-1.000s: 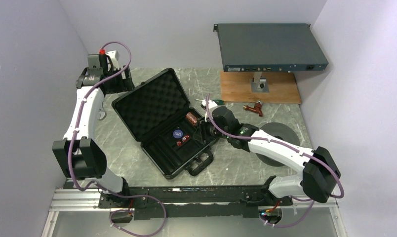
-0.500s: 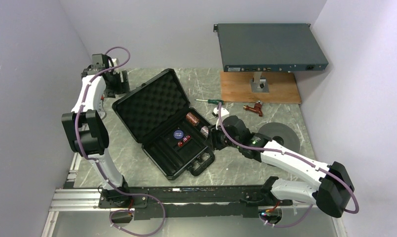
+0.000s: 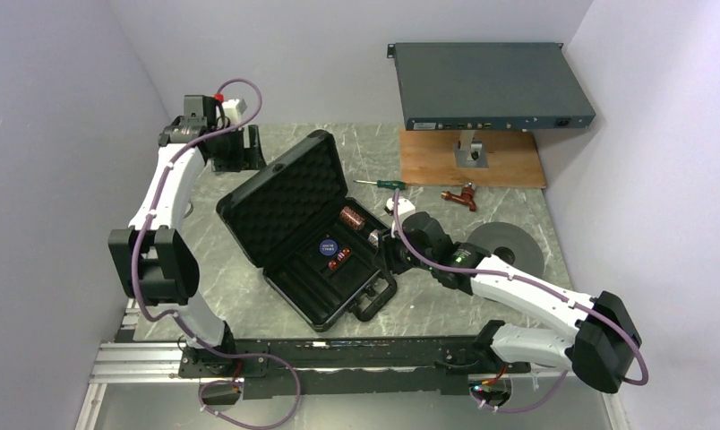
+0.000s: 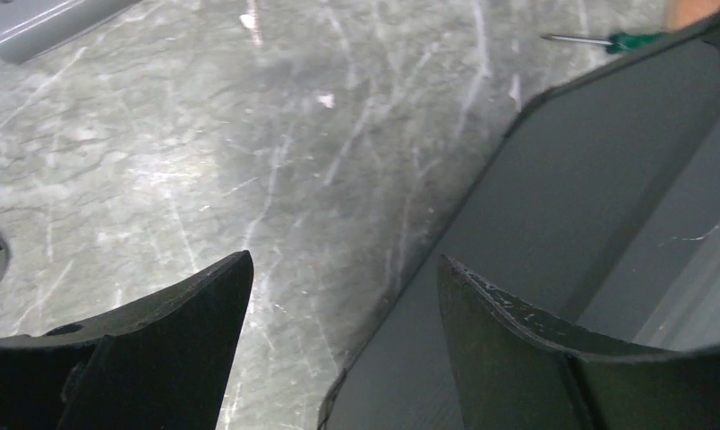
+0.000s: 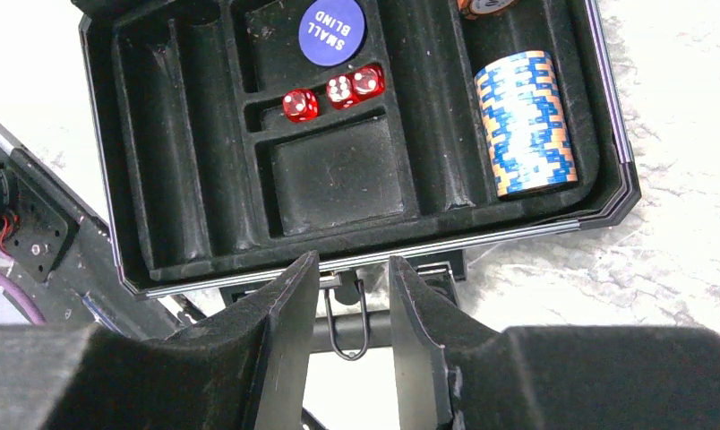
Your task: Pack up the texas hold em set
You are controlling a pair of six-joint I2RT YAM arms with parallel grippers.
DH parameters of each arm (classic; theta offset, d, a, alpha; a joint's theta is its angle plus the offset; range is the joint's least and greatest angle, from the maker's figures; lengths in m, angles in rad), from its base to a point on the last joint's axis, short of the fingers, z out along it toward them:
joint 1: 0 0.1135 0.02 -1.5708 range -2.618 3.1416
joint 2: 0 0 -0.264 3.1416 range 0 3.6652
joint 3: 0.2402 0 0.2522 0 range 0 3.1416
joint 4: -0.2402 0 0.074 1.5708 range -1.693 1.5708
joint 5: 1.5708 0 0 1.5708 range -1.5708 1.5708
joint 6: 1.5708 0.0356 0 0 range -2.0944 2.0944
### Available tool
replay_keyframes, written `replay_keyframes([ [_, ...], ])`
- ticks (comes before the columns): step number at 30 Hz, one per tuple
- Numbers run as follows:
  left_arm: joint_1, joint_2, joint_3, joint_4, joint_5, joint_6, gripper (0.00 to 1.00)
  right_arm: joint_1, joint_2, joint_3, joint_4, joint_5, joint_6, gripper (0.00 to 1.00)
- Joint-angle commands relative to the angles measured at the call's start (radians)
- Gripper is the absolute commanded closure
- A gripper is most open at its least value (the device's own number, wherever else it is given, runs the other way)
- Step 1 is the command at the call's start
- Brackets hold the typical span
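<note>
The black briefcase point(image 3: 316, 313) lies open mid-table, its foam lid point(image 3: 285, 193) tilted up. In its tray are a blue button point(image 3: 328, 245), red dice point(image 3: 337, 262) and two chip stacks point(image 3: 351, 217). My left gripper point(image 3: 238, 149) is open behind the lid; in the left wrist view point(image 4: 343, 273) the lid's outer edge point(image 4: 535, 206) runs between the fingers. My right gripper point(image 3: 385, 255) is at the case's front rim. In the right wrist view point(image 5: 354, 264) its fingers stand narrowly apart around a wire latch loop point(image 5: 347, 322), with dice point(image 5: 334, 90), button point(image 5: 331, 31) and a blue-orange stack point(image 5: 525, 121) beyond.
A green-handled screwdriver point(image 3: 381, 184) lies behind the case. A large grey disc point(image 3: 513, 246) sits under my right arm. A rack unit point(image 3: 491, 85) on a wooden board point(image 3: 509, 166) stands at the back right, with a small red-brown tool point(image 3: 459, 195) nearby.
My left gripper has moved right, up against the back of the lid. The lid has tipped up toward the tray and the case has slid slightly right. My right gripper stays at the front rim.
</note>
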Motion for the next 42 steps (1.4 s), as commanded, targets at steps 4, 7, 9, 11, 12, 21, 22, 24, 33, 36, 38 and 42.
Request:
replay_keyframes([
  [4, -0.112, -0.11, -0.096, -0.013, 0.049, 0.001, 0.19, -0.003, -0.011, -0.012, 0.057, -0.012, 0.009, 0.63],
  [7, -0.123, -0.14, -0.16, 0.02, 0.065, -0.015, 0.2, -0.003, -0.018, -0.018, 0.067, -0.019, 0.014, 0.62],
  [9, -0.133, -0.161, -0.194, 0.035, 0.063, -0.025, 0.2, -0.003, -0.012, -0.027, 0.087, -0.029, 0.02, 0.63],
  [11, -0.148, -0.177, -0.218, 0.044, 0.059, -0.034, 0.2, -0.003, 0.006, -0.039, 0.133, -0.041, 0.038, 0.65],
  [12, -0.156, -0.187, -0.229, 0.047, 0.057, -0.037, 0.2, -0.003, 0.021, -0.04, 0.15, -0.046, 0.052, 0.68],
  [21, -0.235, -0.269, -0.334, 0.065, 0.011, -0.065, 0.22, -0.004, 0.093, 0.019, 0.157, 0.121, 0.42, 1.0],
  [22, -0.243, -0.281, -0.348, 0.068, 0.007, -0.069, 0.22, -0.005, 0.092, 0.023, 0.148, 0.133, 0.48, 1.0],
  [24, -0.257, -0.305, -0.378, 0.077, 0.004, -0.079, 0.22, -0.005, 0.074, 0.015, 0.171, 0.13, 0.574, 1.0],
  [33, -0.315, -0.387, -0.485, 0.101, -0.004, -0.109, 0.22, -0.012, 0.055, 0.035, 0.203, 0.122, 0.717, 1.0],
  [36, -0.322, -0.402, -0.514, 0.104, -0.009, -0.115, 0.22, -0.013, 0.076, 0.035, 0.187, 0.104, 0.71, 1.0],
  [38, -0.328, -0.416, -0.529, 0.104, -0.01, -0.118, 0.22, -0.014, 0.068, 0.028, 0.173, 0.107, 0.711, 1.0],
  [42, -0.342, -0.455, -0.549, 0.096, -0.019, -0.128, 0.23, -0.014, 0.021, 0.011, 0.1, 0.154, 0.692, 1.0],
])
